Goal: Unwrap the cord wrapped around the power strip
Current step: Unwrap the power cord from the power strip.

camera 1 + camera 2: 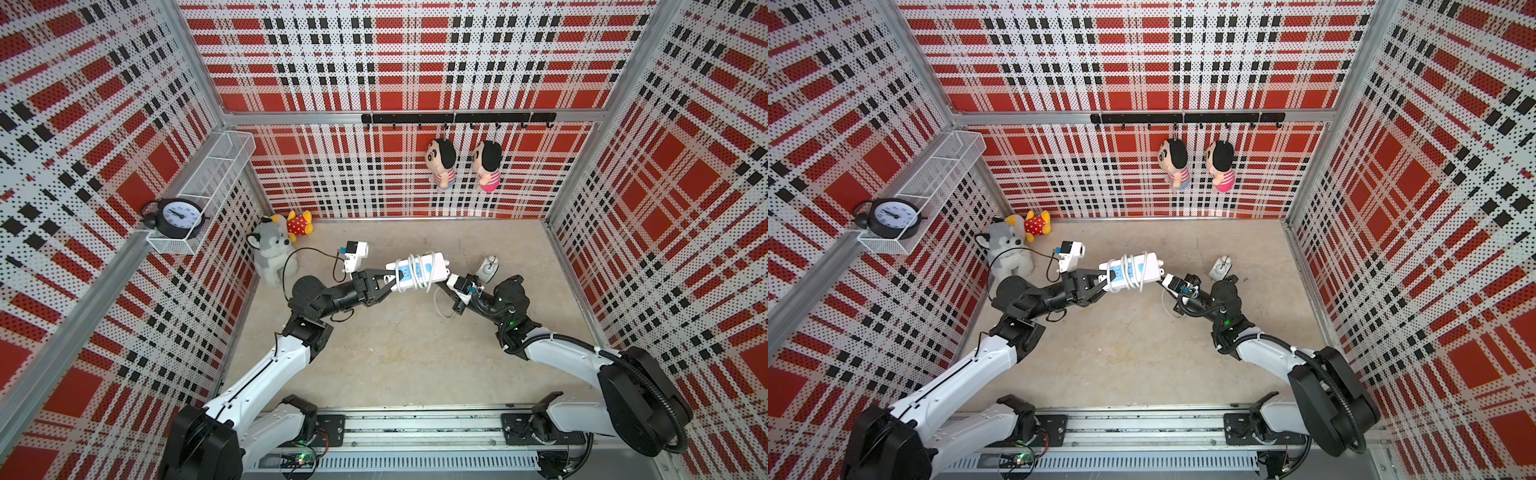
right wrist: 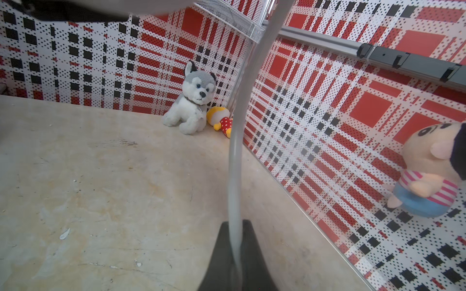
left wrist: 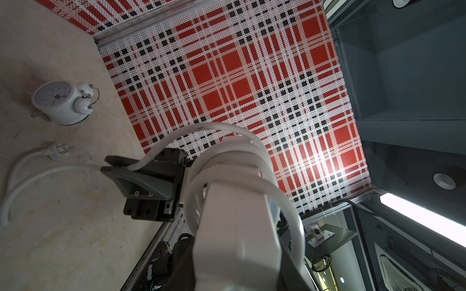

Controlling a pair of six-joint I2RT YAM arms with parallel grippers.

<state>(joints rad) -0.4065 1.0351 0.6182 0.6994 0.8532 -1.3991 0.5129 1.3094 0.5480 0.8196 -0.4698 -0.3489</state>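
The white power strip [image 1: 437,263] [image 1: 1152,262] hangs above the table, with my left gripper [image 1: 388,282] [image 1: 1104,282] shut on its left end. In the left wrist view the strip [image 3: 234,226] fills the space between the jaws. The white cord [image 1: 415,276] [image 1: 1131,274] is coiled a few turns around the strip's middle. A free stretch runs down from the coils [image 3: 227,161] to the table and ends at the plug [image 3: 59,151]. My right gripper [image 1: 446,279] [image 1: 1162,281] [image 2: 235,252] sits just right of the strip, shut on the cord [image 2: 235,163].
A white alarm clock [image 1: 488,266] [image 3: 58,100] stands on the table behind my right arm. A husky plush [image 1: 272,253] and a yellow plush [image 1: 297,224] sit in the back left corner. Two dolls [image 1: 442,162] hang on the back wall. A wire basket [image 1: 208,187] holds a black clock [image 1: 176,216].
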